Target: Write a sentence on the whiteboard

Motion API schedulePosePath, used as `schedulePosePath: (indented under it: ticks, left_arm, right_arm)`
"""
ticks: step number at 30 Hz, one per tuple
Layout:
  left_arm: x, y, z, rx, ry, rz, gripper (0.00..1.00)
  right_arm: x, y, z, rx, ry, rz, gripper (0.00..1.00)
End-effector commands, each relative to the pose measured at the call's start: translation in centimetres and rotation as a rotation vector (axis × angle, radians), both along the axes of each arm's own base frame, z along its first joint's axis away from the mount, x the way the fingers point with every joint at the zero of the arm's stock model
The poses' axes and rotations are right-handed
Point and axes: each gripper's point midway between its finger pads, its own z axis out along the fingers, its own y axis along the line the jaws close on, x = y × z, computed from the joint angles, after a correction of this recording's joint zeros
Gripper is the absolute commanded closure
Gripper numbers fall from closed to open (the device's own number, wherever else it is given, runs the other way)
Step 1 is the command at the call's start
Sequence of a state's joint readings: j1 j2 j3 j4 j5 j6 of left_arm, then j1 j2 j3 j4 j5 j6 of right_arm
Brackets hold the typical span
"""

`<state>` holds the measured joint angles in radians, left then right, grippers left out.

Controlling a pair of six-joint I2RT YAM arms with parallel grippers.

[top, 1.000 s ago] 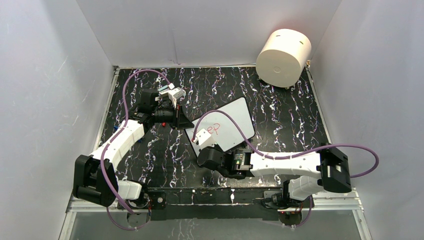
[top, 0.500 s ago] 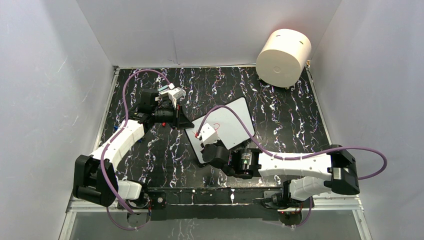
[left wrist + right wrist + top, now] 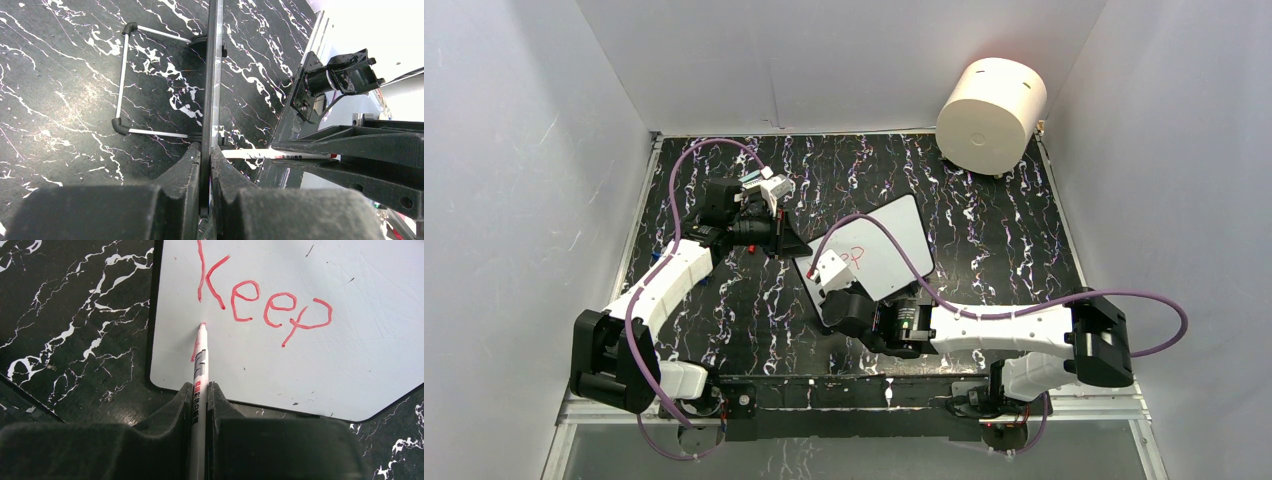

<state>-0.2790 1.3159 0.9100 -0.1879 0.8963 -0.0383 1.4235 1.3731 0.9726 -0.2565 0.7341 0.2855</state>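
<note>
The whiteboard (image 3: pixel 886 245) lies slanted in the middle of the black marbled table. Of the sentence, only the red word "Keep" (image 3: pixel 265 297) shows, with a short red stroke (image 3: pixel 194 353) below its K. My right gripper (image 3: pixel 199 386) is shut on a white marker (image 3: pixel 200 365), whose tip (image 3: pixel 202 326) touches the board at the top of that stroke. From above, the right gripper (image 3: pixel 832 285) hangs over the board's near-left part. My left gripper (image 3: pixel 205 146) is shut on the whiteboard's rim (image 3: pixel 214 75), seen edge-on, at the board's left corner (image 3: pixel 796 250).
A cream cylinder (image 3: pixel 991 115) stands at the back right corner. White walls close in the table on three sides. A thin wire stand (image 3: pixel 122 80) juts from the board's underside. A purple cable (image 3: pixel 894 255) from the right arm arcs over the board.
The right gripper with the marker swung a little up and right over the board, then came back left. The left arm has not moved.
</note>
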Motion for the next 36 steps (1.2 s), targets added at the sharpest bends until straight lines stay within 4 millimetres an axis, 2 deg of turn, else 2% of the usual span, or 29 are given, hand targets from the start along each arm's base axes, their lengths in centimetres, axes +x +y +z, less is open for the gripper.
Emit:
schedulePosePath:
  ticks: [1,12,23,29,36]
  left_arm:
    - [-0.2,0.9,-2.8,0.104,0.053,0.041,1.0]
    - [-0.2,1.0,-2.8,0.104,0.052,0.043,1.0]
    - [-0.2,0.9,-2.8,0.104,0.055,0.041,1.0]
    - [-0.2,0.9,-2.8,0.103,0.056,0.041,1.0]
    - [-0.2,1.0,-2.9,0.105,0.055,0.042,1.0]
  right_arm:
    - [0.8,1.6,2.4,0.078,-0.038,-0.02,1.0]
    - [1.4,0.2,2.0,0.048,-0.052,-0.083,1.0]
    - [1.1,-0.9,1.2,0.016,-0.023,-0.101,1.0]
    - [0.5,-0.7,0.4,0.005,0.013,-0.081,1.0]
    - [-0.1,0.5,0.0,0.015,0.042,-0.028,1.0]
